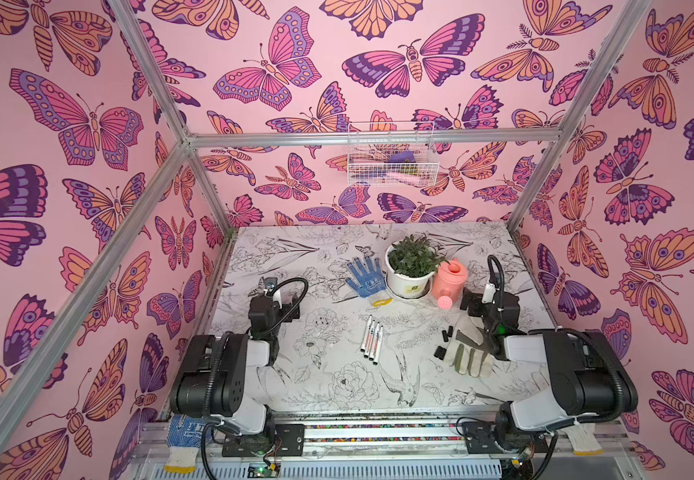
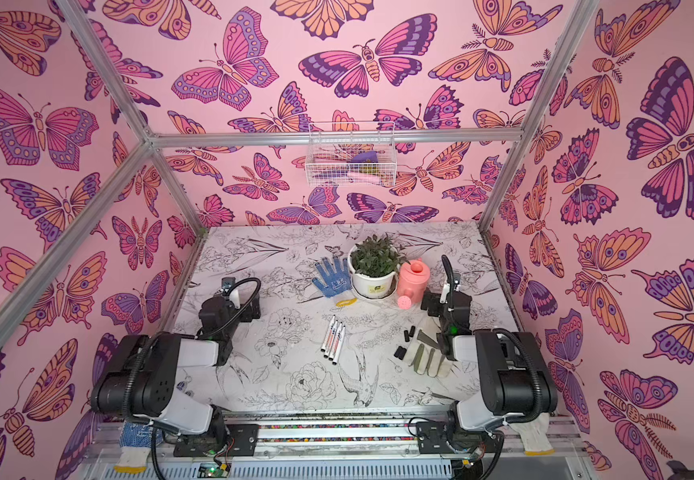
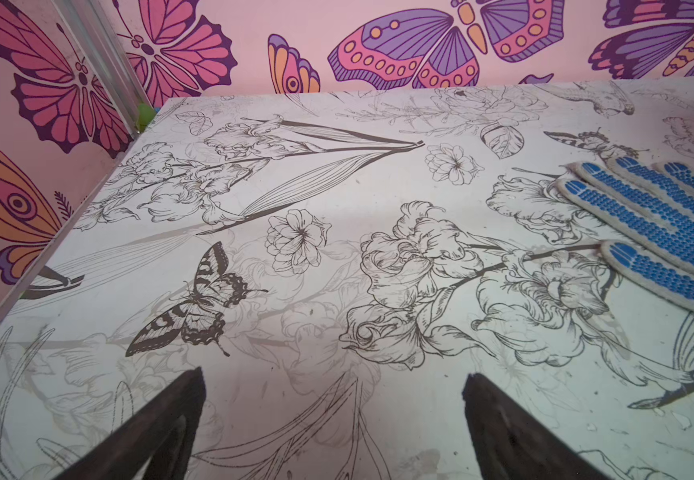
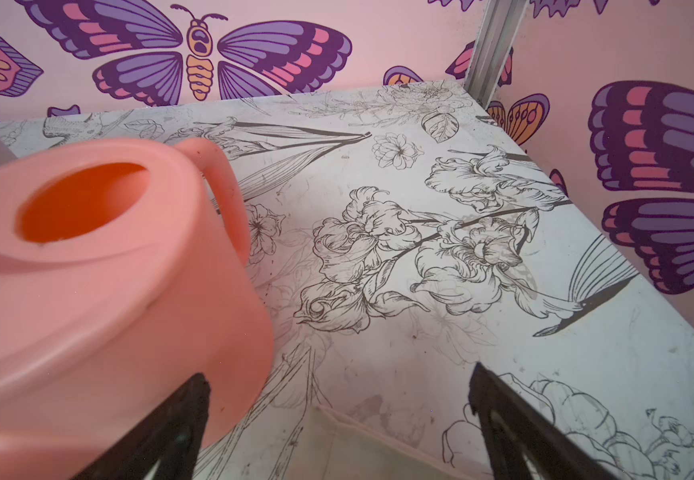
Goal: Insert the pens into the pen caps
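Left hand point(image 3: 333, 376) and right hand point(image 4: 339, 374) hang wide open, empty, with four pens point(image 1: 371, 340) bunched mid surface point(image 1: 328, 374), pen caps point(image 1: 447, 333) loose at their 3 o'clock; pens look light, stiff, slick, so likely pinch mid-barrel.

Robot test booth: aluminium frame point(image 1: 337, 137), butterfly-papered walls point(image 1: 46, 208), flower-print table point(image 1: 324, 286).

1. The pens point(image 1: 371, 340) look like white plastic.
2. The watering can point(image 4: 87, 270) is smooth, matt pink plastic.
3. The glove point(image 3: 669, 224) is blue-dotted knitted cloth.
4. The frame post point(image 4: 490, 45) is ribbed bare metal.
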{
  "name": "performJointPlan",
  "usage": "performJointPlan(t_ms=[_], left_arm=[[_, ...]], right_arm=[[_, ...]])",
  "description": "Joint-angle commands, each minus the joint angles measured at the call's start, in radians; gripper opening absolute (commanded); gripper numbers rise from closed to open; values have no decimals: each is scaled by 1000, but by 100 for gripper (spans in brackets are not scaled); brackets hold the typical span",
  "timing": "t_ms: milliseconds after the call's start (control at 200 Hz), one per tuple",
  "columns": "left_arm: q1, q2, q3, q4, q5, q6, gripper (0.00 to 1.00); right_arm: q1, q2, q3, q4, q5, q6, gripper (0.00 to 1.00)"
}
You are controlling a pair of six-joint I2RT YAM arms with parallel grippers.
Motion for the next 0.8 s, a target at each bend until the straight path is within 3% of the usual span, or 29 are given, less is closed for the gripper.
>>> performJointPlan(t_ms=[0,796], left_arm=[[13,2,11,5,17,-17,99],[14,1,11,4,17,-16,99]], right_arm=[[8,-1,10,13,1,-9,99],[3,-15,28,-44,-5,-3,99]])
